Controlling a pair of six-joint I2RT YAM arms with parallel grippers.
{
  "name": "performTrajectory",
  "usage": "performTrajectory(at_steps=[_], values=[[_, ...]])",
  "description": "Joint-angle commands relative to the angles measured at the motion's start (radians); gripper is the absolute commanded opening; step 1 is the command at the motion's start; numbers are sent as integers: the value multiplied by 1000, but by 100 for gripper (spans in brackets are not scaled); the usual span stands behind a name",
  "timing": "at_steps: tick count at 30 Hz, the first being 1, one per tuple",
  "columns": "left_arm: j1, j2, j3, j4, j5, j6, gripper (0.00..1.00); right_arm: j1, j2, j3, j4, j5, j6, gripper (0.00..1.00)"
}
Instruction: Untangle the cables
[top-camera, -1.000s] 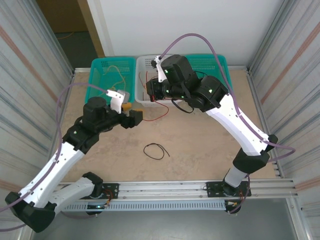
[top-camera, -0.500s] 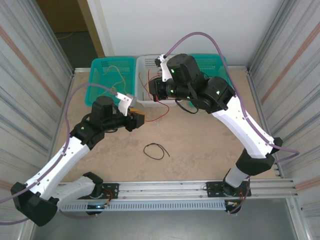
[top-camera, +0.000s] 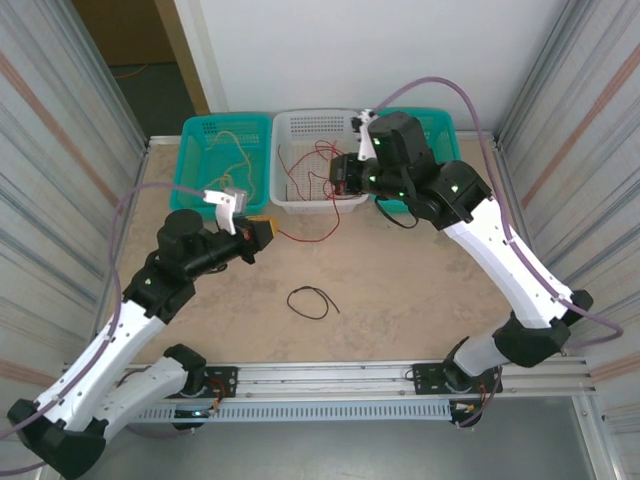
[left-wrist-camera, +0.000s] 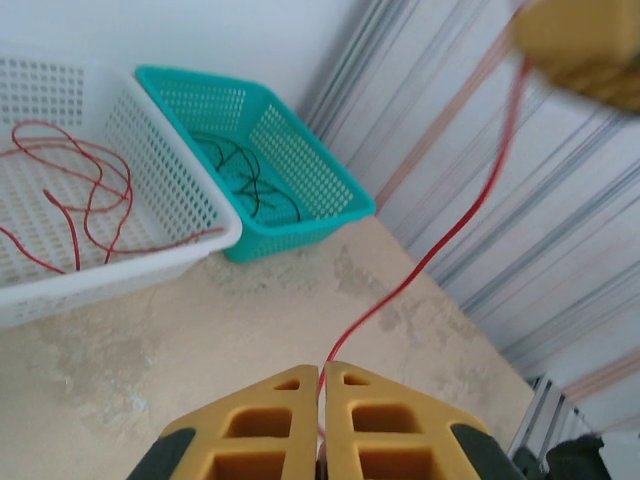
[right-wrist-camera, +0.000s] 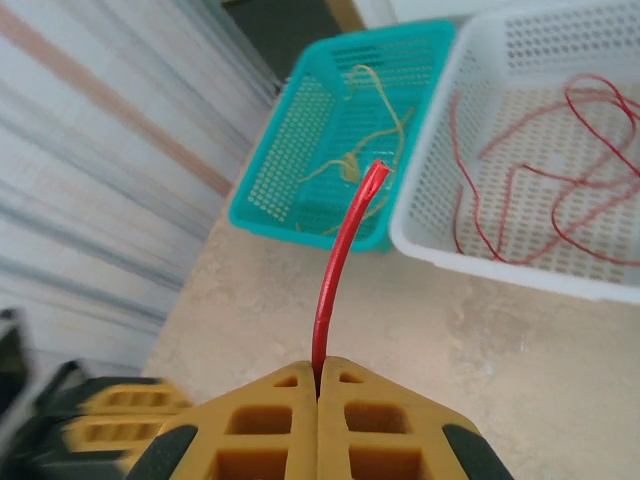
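The left gripper (left-wrist-camera: 322, 385) is pinched tight on a red cable (left-wrist-camera: 440, 245). The cable climbs to a blurred yellow fingertip of the right gripper (right-wrist-camera: 320, 385), cut off at the frame corner. That gripper is clamped on the same cable, whose short free end curves up from its pads.

Behind, the white basket (top-camera: 315, 128) holds loose red cables (right-wrist-camera: 560, 190). The left teal basket (right-wrist-camera: 300, 150) holds yellowish-tan cables (right-wrist-camera: 350, 160). The right teal basket (left-wrist-camera: 300, 150) holds black cables (left-wrist-camera: 250, 185) and is largely hidden by the arm from above. One black cable (top-camera: 308, 302) lies looped on the table (top-camera: 420, 290).
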Motion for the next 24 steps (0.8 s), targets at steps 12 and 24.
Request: performTrajectory(at_steps=[12,24], values=[[45,-83,40,304,-145,-259,0,-141,-146,-696,242,-124,332,0],[83,-81,102,194,-180,-265,0,-130,-136,-680,145,-16,277,32]])
